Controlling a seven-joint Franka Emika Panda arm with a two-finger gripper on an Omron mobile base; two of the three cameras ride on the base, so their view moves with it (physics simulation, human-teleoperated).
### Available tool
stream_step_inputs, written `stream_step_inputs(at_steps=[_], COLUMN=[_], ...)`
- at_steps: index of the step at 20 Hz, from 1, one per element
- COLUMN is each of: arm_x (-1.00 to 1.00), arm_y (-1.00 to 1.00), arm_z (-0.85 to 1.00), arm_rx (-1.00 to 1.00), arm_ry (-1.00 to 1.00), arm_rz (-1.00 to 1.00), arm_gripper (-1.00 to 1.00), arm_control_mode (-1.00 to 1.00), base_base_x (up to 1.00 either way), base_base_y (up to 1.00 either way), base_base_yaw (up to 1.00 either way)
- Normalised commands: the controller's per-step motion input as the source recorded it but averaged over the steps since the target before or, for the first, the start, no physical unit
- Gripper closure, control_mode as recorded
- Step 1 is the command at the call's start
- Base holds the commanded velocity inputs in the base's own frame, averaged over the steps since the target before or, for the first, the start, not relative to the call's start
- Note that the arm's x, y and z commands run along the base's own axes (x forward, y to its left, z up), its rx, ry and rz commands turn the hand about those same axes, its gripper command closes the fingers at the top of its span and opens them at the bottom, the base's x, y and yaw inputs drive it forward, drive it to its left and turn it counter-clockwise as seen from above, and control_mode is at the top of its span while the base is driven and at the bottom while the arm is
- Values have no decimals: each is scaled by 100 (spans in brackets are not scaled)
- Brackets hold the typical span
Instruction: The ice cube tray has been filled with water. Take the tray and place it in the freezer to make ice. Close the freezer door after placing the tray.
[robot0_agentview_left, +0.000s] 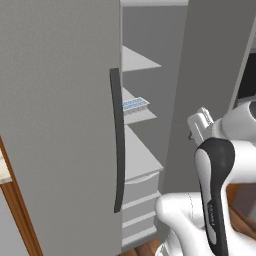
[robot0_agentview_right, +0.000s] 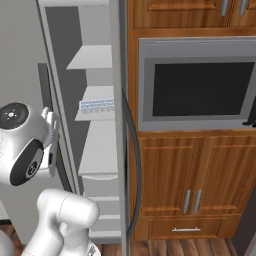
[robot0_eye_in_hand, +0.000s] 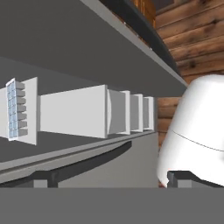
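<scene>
The ice cube tray (robot0_agentview_left: 135, 104) lies on a white shelf (robot0_agentview_left: 140, 116) inside the freezer (robot0_agentview_left: 150, 60), well apart from the end effector (robot0_eye_in_hand: 111, 179), whose fingers (robot0_eye_in_hand: 43, 178) stand wide apart with nothing between them. In the hand view the tray appears turned on its side at the far left.

The freezer is a tall grey compartment with white shelves above and drawers (robot0_agentview_left: 142, 200) below. Beside it stands a grey door with a dark bar handle (robot0_agentview_left: 117, 140). To the right are wooden cabinets (robot0_agentview_right: 200, 175) and a built-in oven (robot0_agentview_right: 197, 82) with a dark window.

The tray is white, with two rows of pale blue water (robot0_agentview_right: 97, 104) cells.
</scene>
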Motion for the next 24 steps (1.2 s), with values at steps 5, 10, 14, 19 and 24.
stream_step_inputs(at_steps=[5, 10, 14, 19, 24], arm_x=[-4, -3, -15, 0, 0], arm_y=[-1, -2, -3, 0, 0], arm_z=[-1, -2, -5, 0, 0], arm_rx=[0, 0, 0, 0, 0], arm_ry=[-5, 0, 0, 0, 0], arm_rz=[0, 0, 0, 0, 0], arm_gripper=[-100, -100, -100, -100, -100], arm_control_mode=[-100, -100, 100, 100, 100], base_base_x=[0, 0, -21, -69, -65], base_base_y=[0, 0, 0, 0, 0], base_base_yaw=[0, 0, 0, 1, 6])
